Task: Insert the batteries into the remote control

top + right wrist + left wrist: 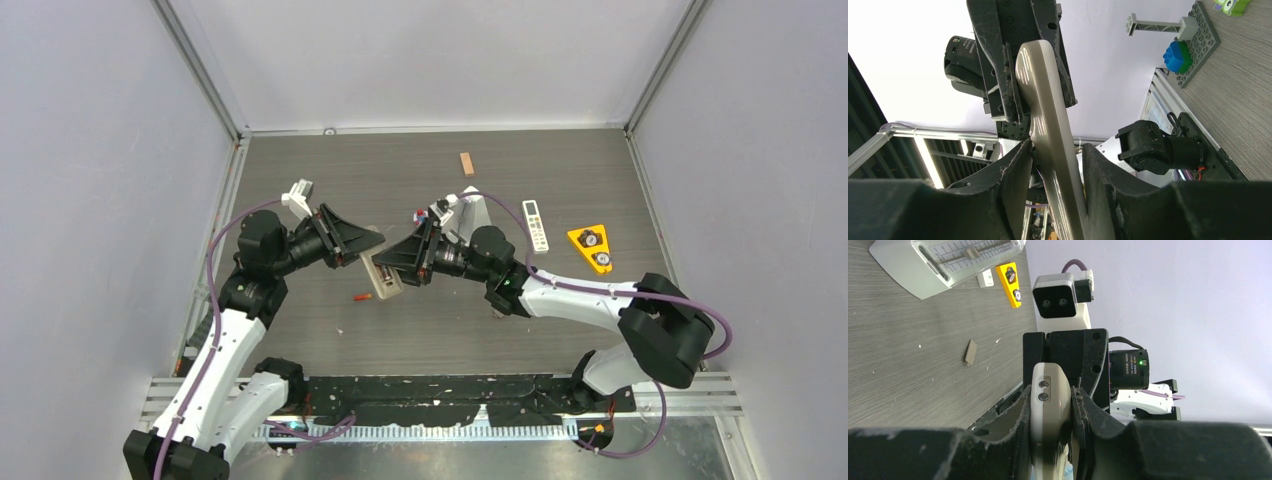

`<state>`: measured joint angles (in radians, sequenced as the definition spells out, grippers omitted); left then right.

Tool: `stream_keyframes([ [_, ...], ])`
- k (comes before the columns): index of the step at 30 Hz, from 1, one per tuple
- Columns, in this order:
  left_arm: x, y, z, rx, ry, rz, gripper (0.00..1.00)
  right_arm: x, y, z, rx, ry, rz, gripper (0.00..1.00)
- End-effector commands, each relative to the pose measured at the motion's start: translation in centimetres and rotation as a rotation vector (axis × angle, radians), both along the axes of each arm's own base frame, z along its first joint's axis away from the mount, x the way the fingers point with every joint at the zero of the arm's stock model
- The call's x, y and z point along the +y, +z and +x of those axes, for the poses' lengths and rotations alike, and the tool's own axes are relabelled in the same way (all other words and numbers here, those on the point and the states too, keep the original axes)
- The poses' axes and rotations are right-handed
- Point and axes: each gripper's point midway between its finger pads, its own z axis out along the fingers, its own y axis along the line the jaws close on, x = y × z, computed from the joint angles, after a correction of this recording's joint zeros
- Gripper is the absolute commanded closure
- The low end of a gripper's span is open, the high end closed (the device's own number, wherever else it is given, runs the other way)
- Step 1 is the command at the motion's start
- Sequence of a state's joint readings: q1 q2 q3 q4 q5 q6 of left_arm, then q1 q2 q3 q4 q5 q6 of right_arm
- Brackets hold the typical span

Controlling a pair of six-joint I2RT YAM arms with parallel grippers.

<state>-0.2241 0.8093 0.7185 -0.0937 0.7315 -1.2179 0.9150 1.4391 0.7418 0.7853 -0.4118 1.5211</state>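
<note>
The remote control is a long grey-brown and white bar held up off the table between both arms. My left gripper is shut on one end of it; in the left wrist view the remote is pinched between the jaws. My right gripper is open, its jaws on either side of the remote, with a gap at the right finger. One battery, small with a red-orange end, lies on the table below the grippers. Another battery is in the remote's open compartment.
A white metronome stands behind the right gripper, also in the left wrist view. A short white remote with buttons, a yellow triangular piece and a small wooden block lie further back. A toy-brick plate lies nearby.
</note>
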Motion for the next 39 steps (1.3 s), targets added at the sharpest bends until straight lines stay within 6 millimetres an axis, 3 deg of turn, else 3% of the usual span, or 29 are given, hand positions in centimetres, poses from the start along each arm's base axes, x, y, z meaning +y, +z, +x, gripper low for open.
stream_keyframes([
  [1,0.0,3.6,0.2,-0.109,0.012,-0.065,1.0,0.1,-1.7,-1.7,-0.027,0.081,-0.045,0.55],
  [12,0.0,4.3,0.3,-0.108,0.011,-0.075,1.0,0.0,-2.5,-2.2,-0.031,0.104,-0.059,0.67],
  [14,-0.1,4.1,0.3,-0.112,0.002,-0.064,1.0,0.0,-2.0,-2.3,-0.038,0.109,-0.05,0.6],
  [17,-0.3,3.5,-0.1,-0.14,-0.035,-0.029,1.0,-0.2,-0.8,-2.0,-0.067,0.094,-0.039,0.39],
  [19,-0.2,2.5,-0.3,-0.138,-0.045,0.006,1.0,-0.4,0.0,-1.8,-0.107,0.081,-0.044,0.31],
  [24,-0.2,2.0,-1.0,-0.223,-0.093,0.076,1.0,-1.7,1.9,-1.3,-0.185,0.034,-0.025,0.19],
  [30,-0.3,2.4,-1.9,-0.327,-0.157,0.119,1.0,-2.8,2.8,-1.5,-0.296,0.026,-0.017,0.15],
  [34,-0.4,2.9,-2.5,-0.387,-0.182,0.13,1.0,-3.3,2.2,-1.6,-0.417,0.026,-0.137,0.16],
  [36,-0.3,3.0,-2.8,-0.419,-0.188,0.139,1.0,-4.2,1.5,-1.0,-0.526,-0.014,-0.244,0.16],
  [39,-0.2,3.2,-3.3,-0.459,-0.186,0.147,1.0,-7.8,-1.3,1.6,-0.513,-0.166,-0.524,0.16],
])
